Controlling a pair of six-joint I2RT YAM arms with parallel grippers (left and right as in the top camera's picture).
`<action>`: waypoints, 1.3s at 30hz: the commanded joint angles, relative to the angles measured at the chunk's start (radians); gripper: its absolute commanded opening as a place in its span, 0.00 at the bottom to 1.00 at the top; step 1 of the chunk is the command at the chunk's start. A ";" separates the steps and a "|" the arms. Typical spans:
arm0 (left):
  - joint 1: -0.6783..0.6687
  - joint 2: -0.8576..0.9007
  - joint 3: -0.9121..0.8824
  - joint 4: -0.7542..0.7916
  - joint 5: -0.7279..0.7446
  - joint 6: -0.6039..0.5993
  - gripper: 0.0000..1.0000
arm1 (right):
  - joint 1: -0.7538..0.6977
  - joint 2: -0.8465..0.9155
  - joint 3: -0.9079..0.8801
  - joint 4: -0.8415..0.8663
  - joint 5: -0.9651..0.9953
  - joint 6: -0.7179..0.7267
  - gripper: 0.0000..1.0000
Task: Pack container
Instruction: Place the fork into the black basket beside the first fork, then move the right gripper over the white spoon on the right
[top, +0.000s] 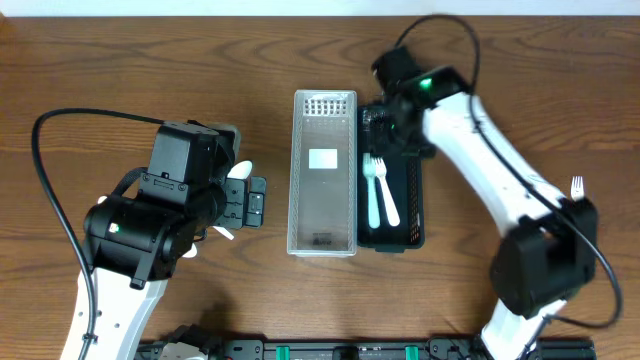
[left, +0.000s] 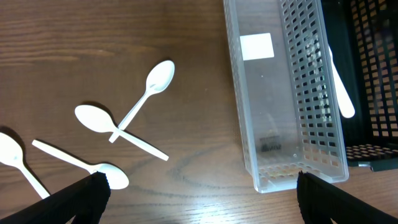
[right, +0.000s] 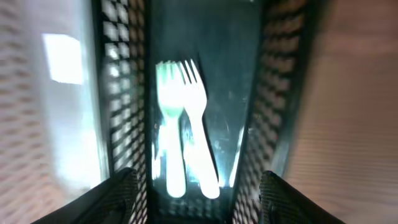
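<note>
Two bins side by side at table centre: clear container (top: 322, 172) on the left, black basket (top: 392, 178) touching its right wall. Two white forks (top: 378, 190) lying flat in the black basket, tines toward the far end, heads touching. One more fork (top: 577, 186) out at the right edge of the table, partly hidden by the right arm. Four white spoons (left: 148, 91) scattered on the wood left of the clear container, two of them crossed. Clear container empty but for a white label on its floor.

Right gripper (right: 196, 183) hanging over the far end of the black basket, fingers parted, nothing between them; forks resting free below. Left gripper (left: 198, 186) spread wide and empty, above the spoons, left of the clear container.

Risks, as judged: crossed spoons likely to come up together or flick aside on a pinch. Spoons flat on wood, so fingertips may skid off. Stray fork near the arm's base, awkward reach. Lifting the right arm crookedly could snag the mesh wall.
</note>
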 joint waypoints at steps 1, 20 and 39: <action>0.003 0.002 0.011 -0.002 -0.011 0.006 0.98 | -0.105 -0.158 0.094 -0.044 0.031 -0.051 0.66; 0.002 0.002 0.011 -0.002 -0.012 0.006 0.98 | -0.458 -0.743 -0.269 -0.386 0.031 -0.047 0.71; 0.003 0.002 0.010 -0.010 -0.012 0.006 0.98 | -0.722 -0.520 -0.678 0.160 0.028 -0.268 0.99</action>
